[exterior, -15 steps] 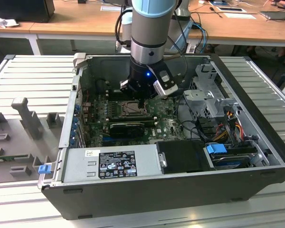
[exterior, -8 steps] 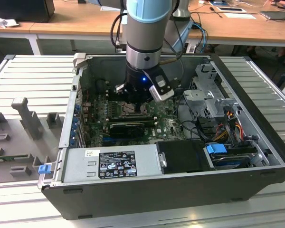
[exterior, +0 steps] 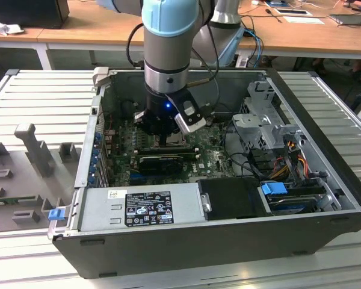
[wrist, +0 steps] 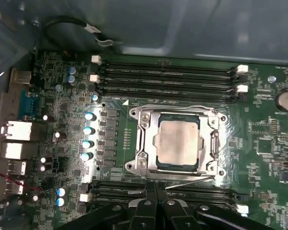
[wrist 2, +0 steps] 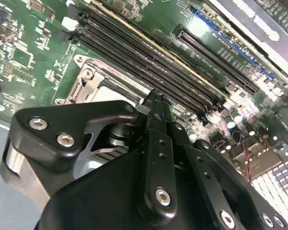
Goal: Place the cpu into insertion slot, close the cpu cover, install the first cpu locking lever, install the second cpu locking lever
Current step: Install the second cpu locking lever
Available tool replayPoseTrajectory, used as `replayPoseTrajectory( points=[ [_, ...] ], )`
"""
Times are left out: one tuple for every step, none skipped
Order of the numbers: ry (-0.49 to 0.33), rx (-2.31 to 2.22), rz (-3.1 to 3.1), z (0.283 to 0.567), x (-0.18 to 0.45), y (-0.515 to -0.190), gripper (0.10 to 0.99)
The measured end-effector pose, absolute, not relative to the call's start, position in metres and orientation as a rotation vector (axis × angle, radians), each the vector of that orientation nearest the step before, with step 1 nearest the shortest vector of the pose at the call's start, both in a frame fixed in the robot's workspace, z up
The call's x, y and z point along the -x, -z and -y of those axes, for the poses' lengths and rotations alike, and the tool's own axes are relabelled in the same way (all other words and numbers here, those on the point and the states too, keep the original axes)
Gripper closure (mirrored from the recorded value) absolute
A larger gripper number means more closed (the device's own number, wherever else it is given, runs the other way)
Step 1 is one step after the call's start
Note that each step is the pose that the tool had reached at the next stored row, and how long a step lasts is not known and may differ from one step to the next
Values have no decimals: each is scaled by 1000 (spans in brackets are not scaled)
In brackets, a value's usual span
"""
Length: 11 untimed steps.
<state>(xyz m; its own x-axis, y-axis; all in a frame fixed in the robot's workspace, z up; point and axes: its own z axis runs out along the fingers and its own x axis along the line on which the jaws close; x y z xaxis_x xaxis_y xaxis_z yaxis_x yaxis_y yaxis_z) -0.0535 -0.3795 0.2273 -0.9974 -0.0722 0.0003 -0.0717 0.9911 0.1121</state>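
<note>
Four blue-topped capacitors [wrist: 88, 136] stand in a row on the board [wrist: 264, 139], just beside the cover's [wrist: 145, 139] left edge. The cover lies flat on the slot [wrist: 134, 165], framing the cpu [wrist: 178, 140], which is seated inside with its silver top showing through the window. Memory slots [wrist: 168, 76] run close along the far edge. At the near edge a thin wire lever [wrist: 192, 181] slants just off the frame. The claw [wrist: 156, 189] sits there clenched, fingertips together touching the lever's end; whether it grips the lever I cannot tell. Bare board opens rightward.
</note>
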Motion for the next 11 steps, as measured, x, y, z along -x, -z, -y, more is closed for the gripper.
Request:
replayPoseTrajectory(
  points=[
    [177,-122,3130,379,56,-224,980],
    [178,-127,3129,379,57,-223,980],
    [179,-133,3129,379,59,-221,980],
    [181,-137,3128,379,62,-218,980],
    [183,-138,3128,379,63,-216,980],
    [190,-138,3128,380,63,-216,980],
    [219,-139,3127,381,64,-215,980],
    [241,-139,3126,382,64,-215,980],
    [255,-139,3125,383,65,-215,980],
    [265,-138,3125,385,67,-215,980],
    [272,-139,3124,386,69,-215,980]
  ],
)
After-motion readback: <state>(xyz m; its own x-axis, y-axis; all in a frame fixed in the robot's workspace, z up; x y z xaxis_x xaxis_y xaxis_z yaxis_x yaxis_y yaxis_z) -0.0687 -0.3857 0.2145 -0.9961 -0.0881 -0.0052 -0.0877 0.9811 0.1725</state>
